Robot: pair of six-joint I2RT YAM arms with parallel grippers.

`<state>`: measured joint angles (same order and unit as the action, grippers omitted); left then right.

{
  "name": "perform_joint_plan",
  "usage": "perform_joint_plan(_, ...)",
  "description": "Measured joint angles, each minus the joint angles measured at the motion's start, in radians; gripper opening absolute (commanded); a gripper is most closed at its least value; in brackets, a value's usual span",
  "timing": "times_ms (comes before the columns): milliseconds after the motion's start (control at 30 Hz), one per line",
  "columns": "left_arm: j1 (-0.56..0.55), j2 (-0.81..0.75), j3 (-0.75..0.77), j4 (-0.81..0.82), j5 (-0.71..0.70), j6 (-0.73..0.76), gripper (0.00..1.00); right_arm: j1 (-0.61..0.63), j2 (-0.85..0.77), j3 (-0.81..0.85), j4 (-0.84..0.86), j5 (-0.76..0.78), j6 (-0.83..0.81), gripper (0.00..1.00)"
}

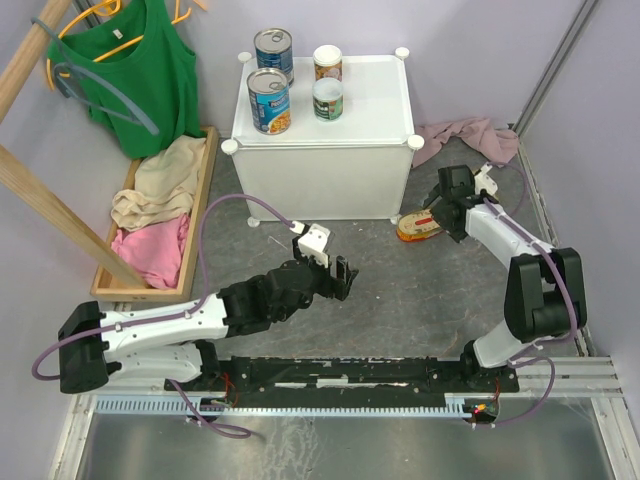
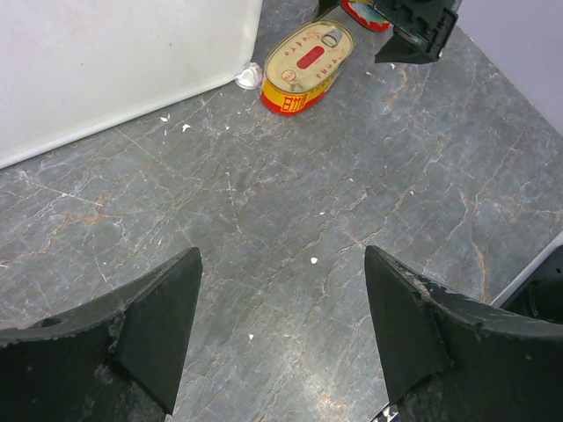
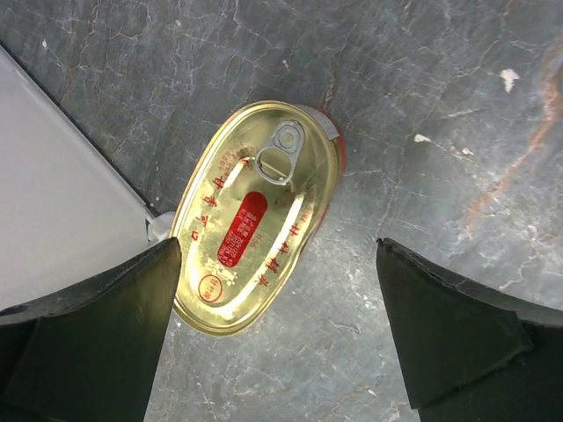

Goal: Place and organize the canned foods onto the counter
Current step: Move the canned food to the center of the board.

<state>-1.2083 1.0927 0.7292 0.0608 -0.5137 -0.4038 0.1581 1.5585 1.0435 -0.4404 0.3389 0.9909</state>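
Observation:
The counter carries two tall blue-labelled cans and two small white-topped cans. A flat oval gold tin lies on the grey floor by the counter's front right foot. My right gripper hangs open just over it, the tin's near end close to the left finger. The red edge of a second tin peeks from under that gripper. My left gripper is open over bare floor, holding nothing.
A wooden tray of clothes stands left of the counter, below a green top on a hanger. A slanted wooden beam crosses the left side. A pink cloth lies at the counter's right, near the wall.

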Motion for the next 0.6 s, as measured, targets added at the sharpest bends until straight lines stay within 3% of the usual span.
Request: perform_joint_plan(600, 0.0, 0.007, 0.0, 0.002, 0.001, 0.0, 0.84, -0.019, 0.125, 0.063, 0.045, -0.071, 0.0, 1.0)
